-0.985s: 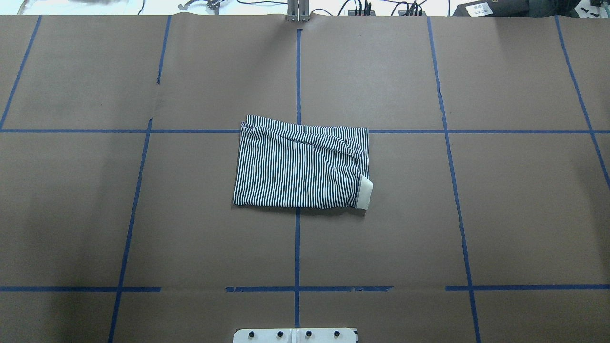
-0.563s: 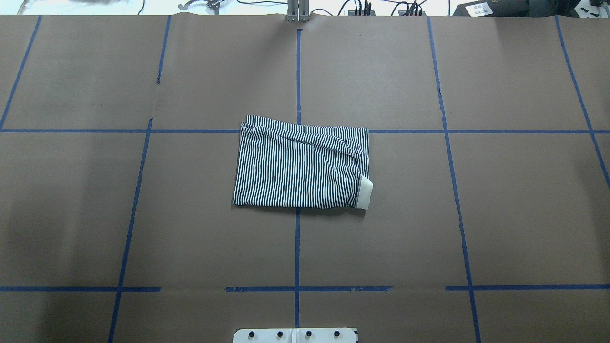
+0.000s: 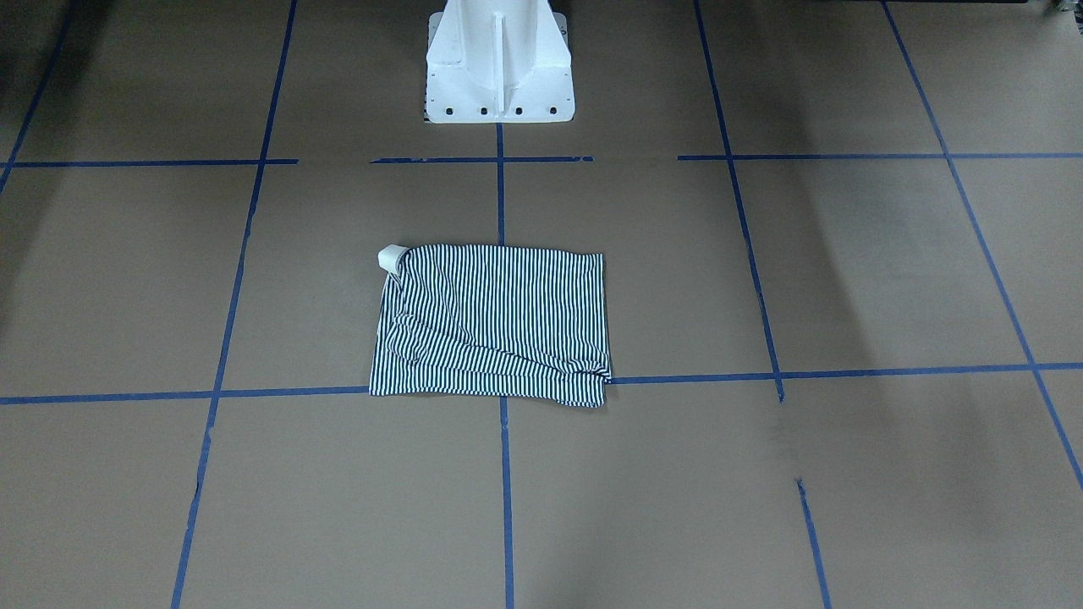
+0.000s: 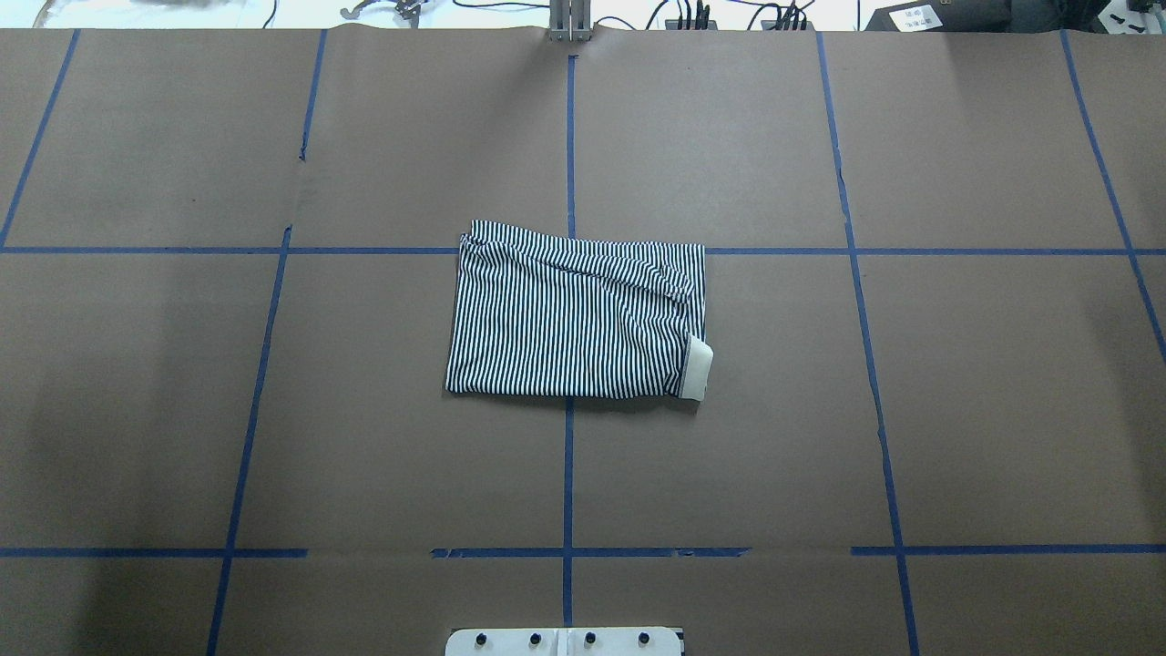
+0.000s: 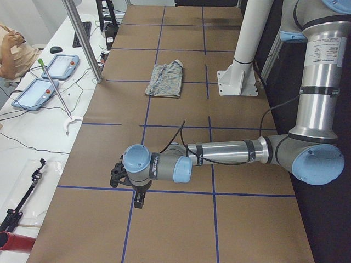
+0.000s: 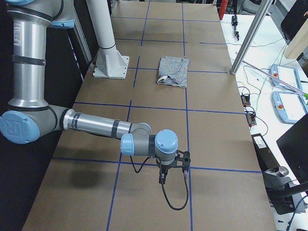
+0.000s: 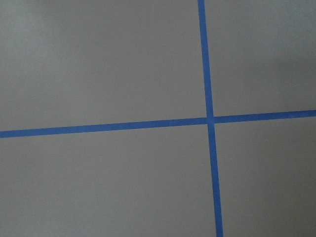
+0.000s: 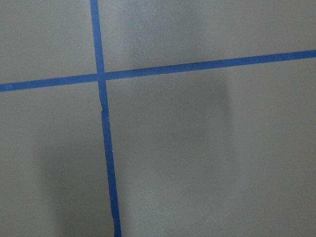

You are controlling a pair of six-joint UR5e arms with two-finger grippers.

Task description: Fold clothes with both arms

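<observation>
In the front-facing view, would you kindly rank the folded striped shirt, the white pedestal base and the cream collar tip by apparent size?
1. folded navy-and-white striped shirt
2. white pedestal base, though the top edge of the view cuts it off
3. cream collar tip, clearly smallest

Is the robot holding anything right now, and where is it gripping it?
Nothing that I can see. The shirt lies alone on the table, and the left gripper and right gripper hang far from it.
</observation>
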